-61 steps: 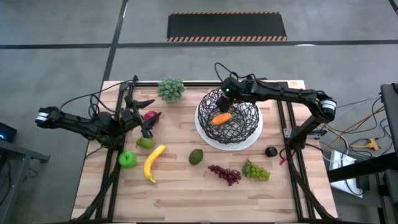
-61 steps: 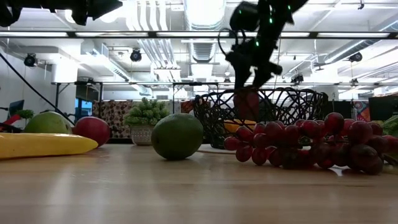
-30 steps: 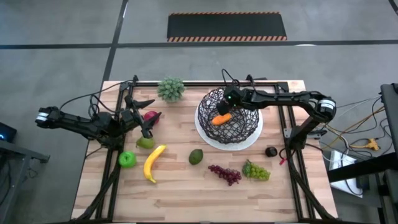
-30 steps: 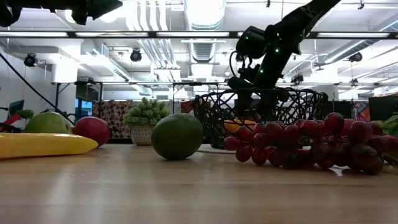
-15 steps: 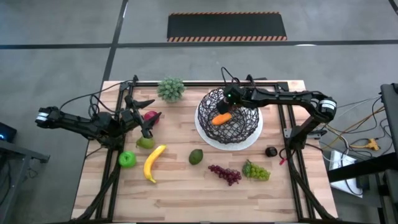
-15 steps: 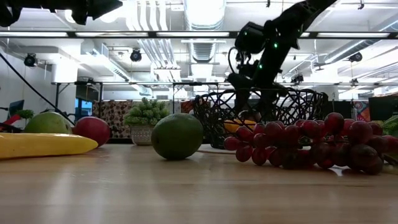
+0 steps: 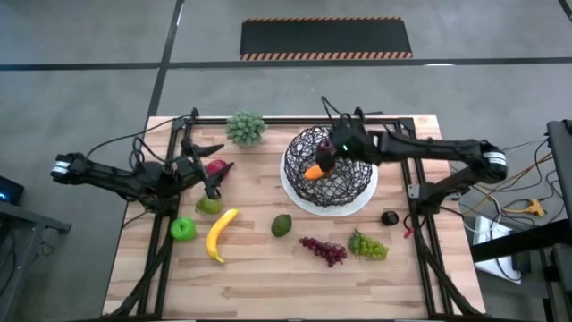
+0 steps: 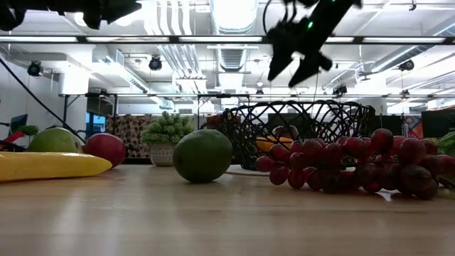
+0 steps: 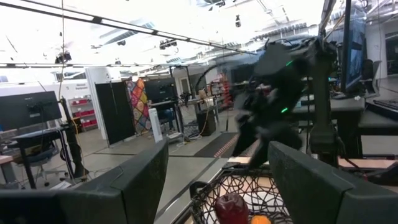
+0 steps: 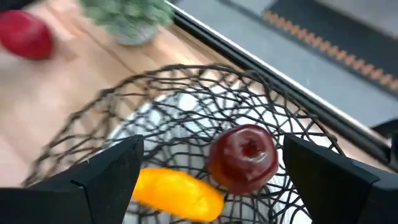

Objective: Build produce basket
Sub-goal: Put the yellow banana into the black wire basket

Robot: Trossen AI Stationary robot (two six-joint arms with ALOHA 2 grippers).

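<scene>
The wire basket (image 7: 329,167) on its white plate (image 7: 302,198) holds an orange carrot (image 7: 315,172) and a dark red apple (image 10: 244,158). My right gripper (image 8: 291,70) hangs open above the basket, touching nothing. My left gripper (image 7: 213,170) stands open and raised over the table's left part, above another red apple (image 8: 105,149) and a green pear (image 7: 208,205), with nothing between its fingers (image 9: 137,180). A green apple (image 7: 182,229), banana (image 7: 220,234), avocado (image 7: 281,224), purple grapes (image 7: 323,249) and green grapes (image 7: 368,245) lie on the table.
A leafy potted plant (image 7: 246,128) stands at the far edge, left of the basket. A small black object (image 7: 390,217) lies near the right edge. Bare wood shows along the near edge, in front of the fruit.
My right gripper has risen from inside the basket to well above its rim and tipped a little. The dark red apple stays behind in the basket beside the carrot.
</scene>
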